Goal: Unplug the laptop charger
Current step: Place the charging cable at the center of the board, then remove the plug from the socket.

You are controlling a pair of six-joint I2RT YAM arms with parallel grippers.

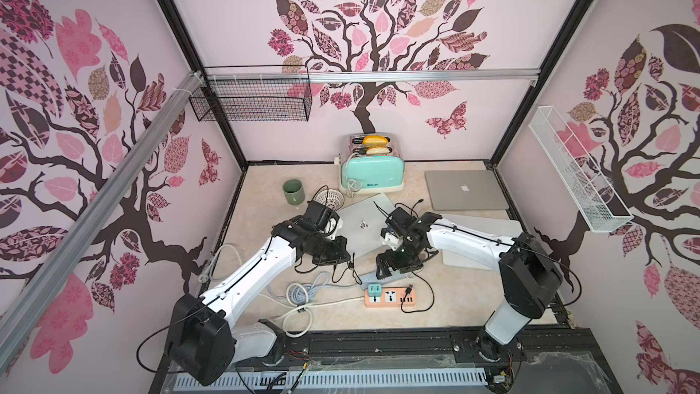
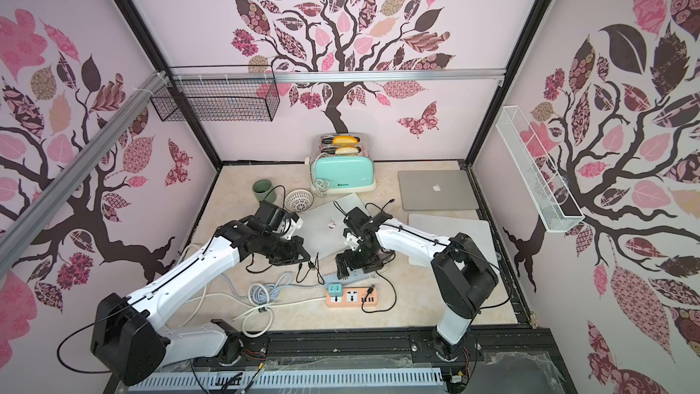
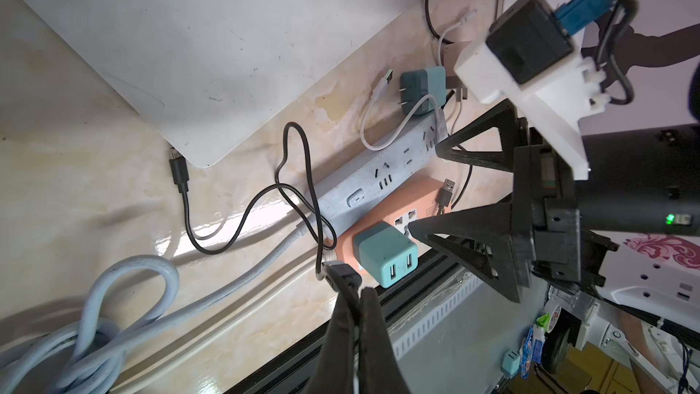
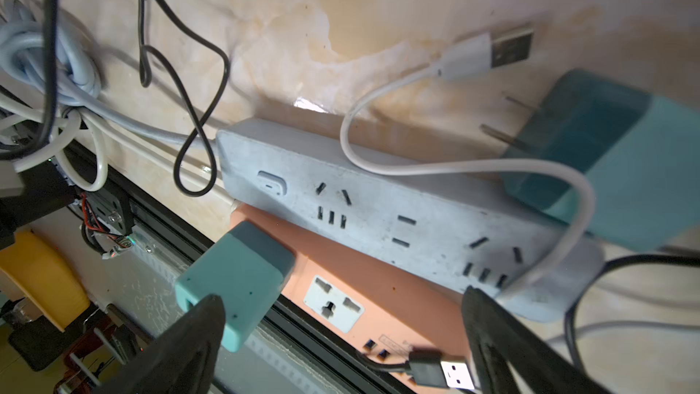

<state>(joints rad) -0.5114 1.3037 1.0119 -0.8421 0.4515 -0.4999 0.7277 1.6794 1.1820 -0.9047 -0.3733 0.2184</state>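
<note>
Your thin black charger cable (image 3: 185,202) lies in loose loops on the beige marbled tabletop (image 3: 75,191). Its black plug (image 3: 178,170) sits right at the rounded corner of the closed silver laptop (image 3: 227,51). From the wrist view you cannot tell whether the plug is seated in a port or only lying against the edge. The cable's other run climbs to the left gripper (image 3: 350,289), whose jaws are pressed together with the cable pinched at their tips.

Just beside those loops you have the long grey power strip (image 3: 363,183). Touching its side is the orange power strip (image 1: 394,296), with a teal two-port USB adapter (image 3: 386,255) plugged in at one end. A second two-tone teal adapter (image 3: 420,89) lies loose by the grey strip's far end with its prongs bare, and a white USB cable (image 4: 466,58) arcs over that strip.

The right gripper (image 4: 341,297) hangs above both strips with its jaws spread wide, gripping nothing. One finger is by the plugged-in adapter and the other is over the grey strip's end.

Farther back, in both top views, stand a mint-green toaster (image 1: 373,170), a green mug (image 1: 293,191) and a second silver laptop with an apple logo (image 1: 464,189)
</note>
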